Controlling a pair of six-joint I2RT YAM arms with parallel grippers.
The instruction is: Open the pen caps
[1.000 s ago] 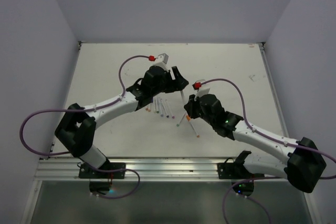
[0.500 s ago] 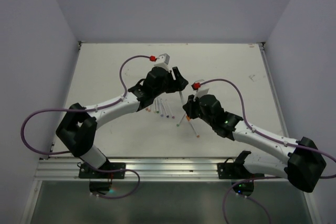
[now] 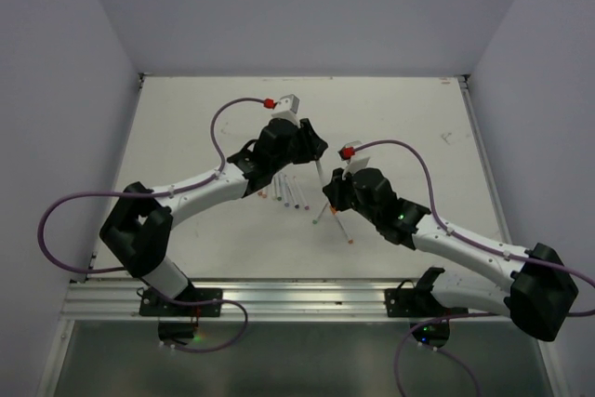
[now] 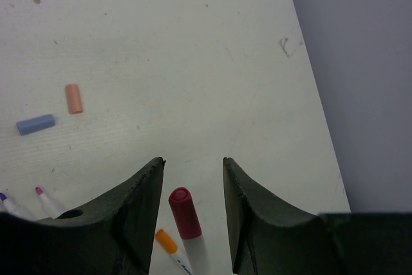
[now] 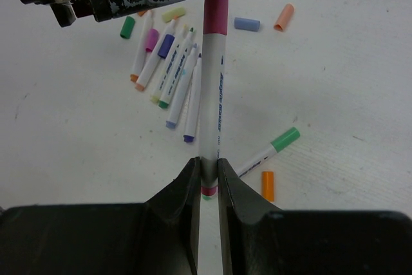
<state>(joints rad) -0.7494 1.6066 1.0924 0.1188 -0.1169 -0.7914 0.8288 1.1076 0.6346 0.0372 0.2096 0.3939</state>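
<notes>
Red cap (image 4: pixel 182 212) sits atop the pen (image 5: pixel 210 107), upright betw. left gripper (image 4: pixel 192 162) jaws, which are apart and not touching it yet, I think. Right gripper (image 5: pixel 207 165) clamped on pen's low end. Loose caps (image 5: pixel 247 24) scattered on tabletop (image 4: pixel 161 43), so several done. Left to do: this one, plus green-capped and orange-capped pens.

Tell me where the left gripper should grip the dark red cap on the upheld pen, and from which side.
Grip the red cap across its round side, clear of the white barrel, coming from the left arm's side, across the pen's axis. The right gripper clamps the barrel's other end, and the open fingers of the left gripper straddle the cap.
</notes>
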